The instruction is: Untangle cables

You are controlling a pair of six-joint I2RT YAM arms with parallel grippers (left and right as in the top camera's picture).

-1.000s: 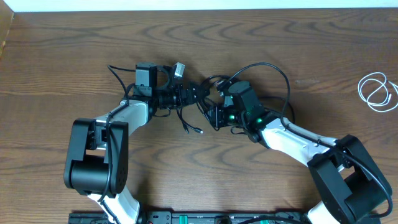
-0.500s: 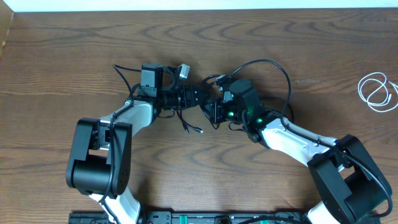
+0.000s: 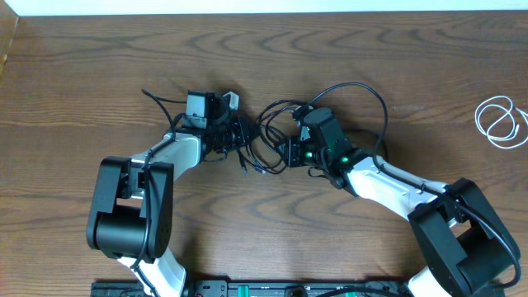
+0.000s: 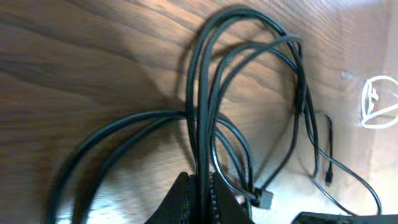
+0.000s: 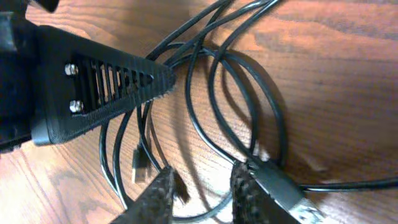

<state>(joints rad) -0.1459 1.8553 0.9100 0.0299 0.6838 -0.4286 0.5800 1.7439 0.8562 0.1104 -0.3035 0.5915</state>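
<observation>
The long black cable (image 3: 353, 84) lies in tangled loops on the wooden table between my two grippers. My left gripper (image 3: 241, 132) is shut on a bundle of its strands, seen in the left wrist view as black cable (image 4: 200, 93) running up out of the closed left gripper (image 4: 200, 186). My right gripper (image 3: 285, 153) hovers just right of the tangle. In the right wrist view, the right gripper (image 5: 202, 183) is open over a black cable (image 5: 285, 134) loop, holding nothing. The white cable (image 3: 478, 117) lies coiled far right, apart.
A small plug (image 5: 140, 165) lies loose on the wood near my right fingers, and a thicker connector (image 5: 280, 186) rests against one finger. The left gripper's fingers (image 5: 106, 87) reach in from the left. The table's far edge runs along the top.
My left gripper reached right, shut on the black cable strands and drew back left with them. My right gripper's jaws parted and let the cable go.
</observation>
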